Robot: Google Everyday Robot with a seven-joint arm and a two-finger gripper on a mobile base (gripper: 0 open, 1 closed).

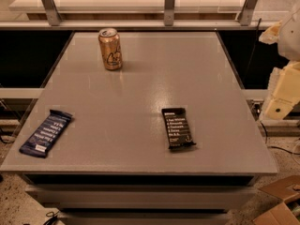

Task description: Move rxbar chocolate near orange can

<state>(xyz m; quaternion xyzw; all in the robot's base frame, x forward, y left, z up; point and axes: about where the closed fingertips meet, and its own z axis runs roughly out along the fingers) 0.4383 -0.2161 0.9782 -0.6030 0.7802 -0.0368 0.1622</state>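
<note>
- gripper: the pale cream end of my arm hangs at the right edge of the view, off the table and beyond its right border, about level with the table's middle depth; it touches nothing on the table; only part of it shows, so i cannot tell whether it is released or clenched.
- table: a flat grey top; it bears three things, all well apart from one another.
- rxbar chocolate: a flat black wrapper with lines of white text; it lies flat on the near right part of the table, its long axis running roughly front to back and slightly turned; nothing holds it; it is well apart from my gripper.
- orange can: golden-orange, with a silver top and dark swirly lettering; it stands upright on the far left part of the table, near the back edge; it is well apart from the rxbar chocolate, diagonally across the top.
- dark blue bar wrapper: flat, with white text; it lies at a slant near the table's front left corner, close to the left edge.
- metal rail: runs across behind the table; upright posts rise from it.
- cardboard box: brown; it sits on the speckled floor at the lower right, past the table's front corner.
</note>
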